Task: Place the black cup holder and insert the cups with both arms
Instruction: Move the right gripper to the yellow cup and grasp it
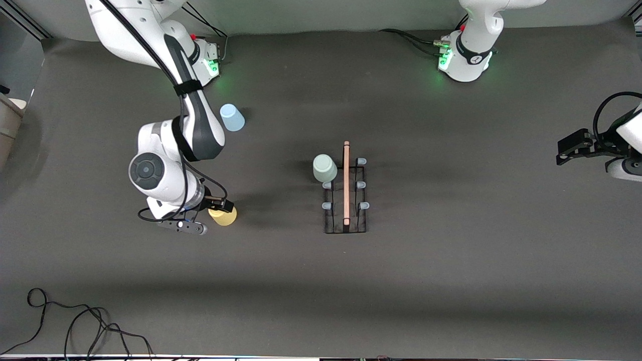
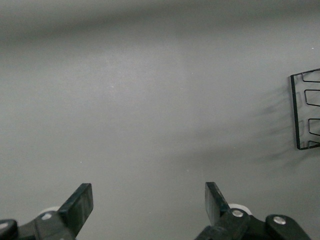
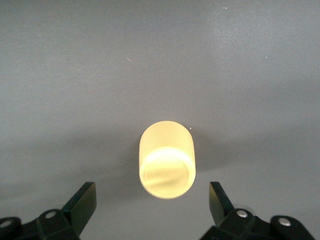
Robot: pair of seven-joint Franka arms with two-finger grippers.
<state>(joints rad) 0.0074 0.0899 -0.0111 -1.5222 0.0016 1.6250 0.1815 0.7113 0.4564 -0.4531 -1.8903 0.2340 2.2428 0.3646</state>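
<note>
Black cup holder [image 1: 345, 200] standing upright mid-table, wooden rod handle [image 1: 346, 183] on top. Pale green cup [image 1: 325, 168] sitting inverted on peg at holder's end farther from front camera, on right arm's side. Yellow cup [image 1: 223, 216] standing upside down on table toward right arm's end; light blue cup [image 1: 232, 118] resting farther from camera than yellow cup. Right pincer [image 3: 152, 202] hovering over yellow cup, fingers apart, not touching it. Left pincer [image 2: 149, 205] waiting over bare table [image 2: 150, 100] at left arm's end, fingers apart, holding nothing.

Yellow cup [image 3: 166, 160], black cup holder [image 1: 345, 200]
</note>
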